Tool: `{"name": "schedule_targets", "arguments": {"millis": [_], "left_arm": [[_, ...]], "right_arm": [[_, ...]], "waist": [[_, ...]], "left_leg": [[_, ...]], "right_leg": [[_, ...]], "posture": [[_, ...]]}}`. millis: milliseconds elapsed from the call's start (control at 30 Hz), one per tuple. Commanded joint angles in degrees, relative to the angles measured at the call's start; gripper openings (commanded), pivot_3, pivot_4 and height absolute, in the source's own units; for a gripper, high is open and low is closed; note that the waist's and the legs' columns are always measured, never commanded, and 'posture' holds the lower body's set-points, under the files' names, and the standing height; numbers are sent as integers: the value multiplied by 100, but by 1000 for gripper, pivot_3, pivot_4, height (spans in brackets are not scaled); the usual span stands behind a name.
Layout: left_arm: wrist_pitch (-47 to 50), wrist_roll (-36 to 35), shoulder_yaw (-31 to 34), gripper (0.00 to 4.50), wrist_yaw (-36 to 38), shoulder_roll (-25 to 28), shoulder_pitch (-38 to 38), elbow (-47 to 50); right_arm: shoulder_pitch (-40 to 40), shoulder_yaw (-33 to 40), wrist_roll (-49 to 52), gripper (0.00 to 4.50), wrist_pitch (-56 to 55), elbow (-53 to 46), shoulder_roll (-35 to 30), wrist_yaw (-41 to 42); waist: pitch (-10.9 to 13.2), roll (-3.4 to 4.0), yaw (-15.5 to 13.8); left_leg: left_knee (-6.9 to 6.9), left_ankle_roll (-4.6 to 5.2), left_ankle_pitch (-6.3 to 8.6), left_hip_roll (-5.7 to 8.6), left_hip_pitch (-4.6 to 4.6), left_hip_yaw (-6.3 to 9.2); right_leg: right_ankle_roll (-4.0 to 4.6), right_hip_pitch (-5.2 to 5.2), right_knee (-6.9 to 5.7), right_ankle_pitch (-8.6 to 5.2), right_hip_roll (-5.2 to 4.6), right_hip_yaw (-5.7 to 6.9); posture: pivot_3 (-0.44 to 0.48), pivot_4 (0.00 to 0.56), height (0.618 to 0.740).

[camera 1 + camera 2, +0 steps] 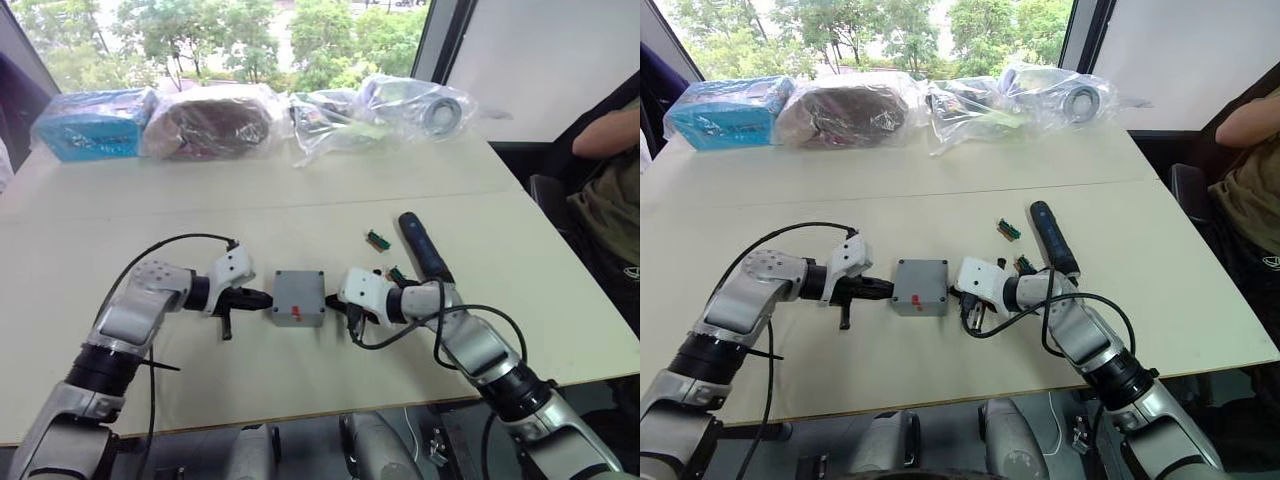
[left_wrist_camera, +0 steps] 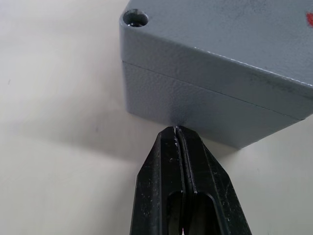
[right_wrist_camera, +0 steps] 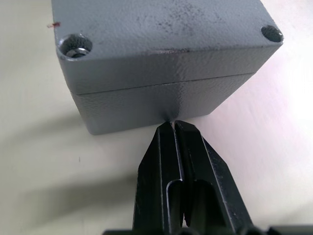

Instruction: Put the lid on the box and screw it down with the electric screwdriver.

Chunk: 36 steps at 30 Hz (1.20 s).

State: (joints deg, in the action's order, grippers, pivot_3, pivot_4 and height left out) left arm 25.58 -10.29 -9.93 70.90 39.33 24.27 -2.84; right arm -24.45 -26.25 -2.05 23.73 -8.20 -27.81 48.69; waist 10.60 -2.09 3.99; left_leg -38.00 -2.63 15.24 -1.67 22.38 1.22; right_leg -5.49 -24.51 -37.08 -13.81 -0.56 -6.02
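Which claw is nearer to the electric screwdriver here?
The right claw: it sits at the box's right side, with the electric screwdriver just beyond its arm. The left claw is across the box, at its left side.

A pale beige tabletop (image 1: 300, 215) carries, along its far edge by the window, a row of items in clear plastic bags: a blue box (image 1: 92, 125) at the left, a dark brown bundle (image 1: 212, 122) just beside it, then a crumpled bag of small parts (image 1: 330, 115), and a round grey part (image 1: 440, 112) at the right. Nearer the middle lies a small green connector block (image 1: 377, 238). A person's arm (image 1: 610, 132) shows at the right edge.
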Motion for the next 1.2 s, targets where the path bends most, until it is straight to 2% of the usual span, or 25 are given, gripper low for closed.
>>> {"name": "schedule_targets", "arguments": {"millis": [33, 433, 567, 667, 800, 900, 1067, 1200], "left_arm": [[20, -288, 95, 0, 31, -3, -54, 528], [19, -255, 213, 0, 45, 275, -384, 769], [-33, -476, 511, 0, 301, 739, -713, 1125], [95, -797, 894, 0, 388, 1074, -897, 1459], [564, -1434, 1339, 0, 294, 1171, -815, 1912], [1200, -2183, 1702, 0, 112, 1155, -512, 2368], [1585, -2617, 1704, 0, -290, 1069, -162, 2735], [1650, -2735, 1607, 0, -452, 1031, -63, 2812]], "right_arm": [[-144, -215, 38, 38, -280, -56, 263, 159], [-179, -118, -246, 38, -550, 132, 200, 274], [-125, 93, -389, 38, -775, 52, -158, 298], [7, 603, -83, 38, -541, -274, -316, 242], [254, 1254, 427, 1190, 91, -794, -437, 224], [478, 1906, 775, 2446, 791, -1218, -568, 50], [666, 2491, 1193, 4298, 1955, -1515, -631, -261], [650, 2729, 1413, 4298, 2782, -1558, -561, -634]], "waist": [[0, 1, 2], [1, 1, 7], [4, 5, 5], [11, 4, -10], [16, 6, -19], [20, 4, -24], [23, 8, 12], [26, 14, 9]], "left_leg": [[0, 0, 0, 1, 1, -1], [0, 0, 0, 0, 0, 0], [1, 0, 0, -1, 0, -2], [2, 0, 0, -2, 3, -3], [0, 0, 0, 0, 7, -2], [0, 0, 0, 0, 9, -2], [0, 0, 0, 0, 6, -2], [2, 0, 0, -2, 4, -2]], "right_leg": [[0, 0, 1, 0, -2, 0], [1, -1, 0, 0, 0, 1], [1, -3, 1, 0, -1, 0], [2, -6, 2, -1, -3, 0], [2, -5, 4, -2, -8, 0], [1, -5, 5, -2, -7, 0], [-1, -5, 6, -2, -5, -1], [-1, -6, 4, -2, 0, -1]], "posture": [[0, 150, 740], [0, 150, 740], [0, 150, 740], [0, 150, 740], [0, 150, 740], [0, 150, 740], [0, 150, 740], [0, 150, 740]]}}
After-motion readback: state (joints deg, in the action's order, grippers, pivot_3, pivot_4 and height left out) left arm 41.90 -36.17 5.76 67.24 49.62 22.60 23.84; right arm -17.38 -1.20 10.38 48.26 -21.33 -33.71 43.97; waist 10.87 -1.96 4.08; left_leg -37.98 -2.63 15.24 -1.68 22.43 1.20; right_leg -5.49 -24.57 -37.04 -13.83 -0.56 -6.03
